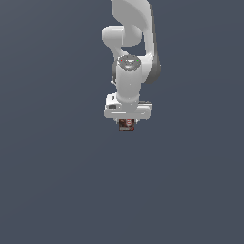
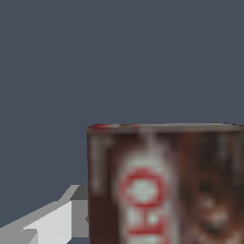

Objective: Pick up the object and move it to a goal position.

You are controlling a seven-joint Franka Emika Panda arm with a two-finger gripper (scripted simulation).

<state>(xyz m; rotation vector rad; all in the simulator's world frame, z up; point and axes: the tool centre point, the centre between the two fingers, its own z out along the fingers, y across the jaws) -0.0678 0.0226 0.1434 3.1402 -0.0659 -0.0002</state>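
the white panda gripper [image 1: 127,125] points straight down, pinching the small dark brown and red printed box [image 1: 127,124] between its fingers — a centred hold suited to carrying; no goal marker shows.

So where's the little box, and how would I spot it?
Find the big white robot arm coming down from the top of the exterior view over plain grey-blue ground. Follow it down to its wide white gripper. The small box peeks out just below it, narrower than the gripper; it is the only dark brown and red thing, with whitish printed patches.
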